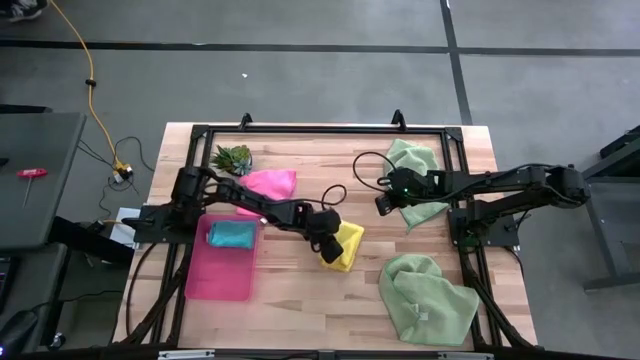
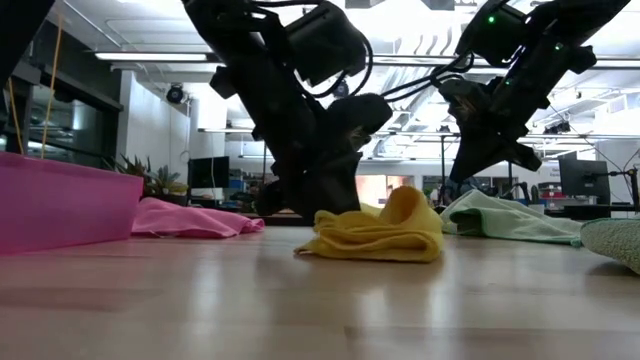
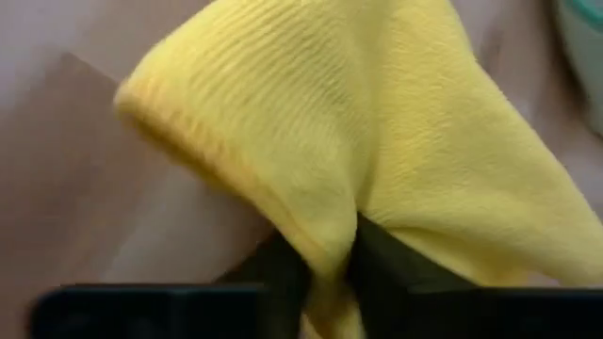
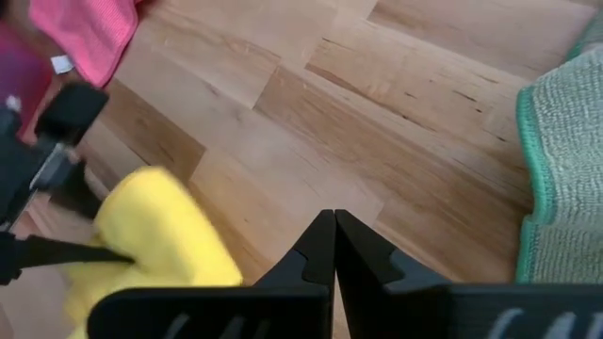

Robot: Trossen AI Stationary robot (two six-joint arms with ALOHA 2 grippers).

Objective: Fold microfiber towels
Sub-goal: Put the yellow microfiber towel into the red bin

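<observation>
A yellow towel (image 1: 347, 246) lies bunched on the table's middle, with my left gripper (image 1: 325, 238) shut on it. My right gripper (image 1: 384, 206) hangs shut above bare wood between the yellow towel and a pale green towel (image 1: 418, 185); it touches nothing. A second pale green towel (image 1: 428, 298) lies crumpled near the front right. A pink towel (image 1: 271, 183) rests at the back left. A teal towel (image 1: 231, 235) lies folded in the pink tray (image 1: 222, 280). My left gripper pinches a raised fold of the yellow towel (image 3: 325, 247) between its two fingers (image 3: 382, 268). The fingers slant down at it from the table's left side. The towel humps up (image 2: 405, 205) beside the hold, and its remaining part lies on the table (image 2: 360, 247).
A small spiky plant (image 1: 233, 156) stands at the back left beside the pink towel. A black frame (image 1: 320, 130) runs around the working area. Bare wood (image 1: 300, 300) lies in front of the yellow towel.
</observation>
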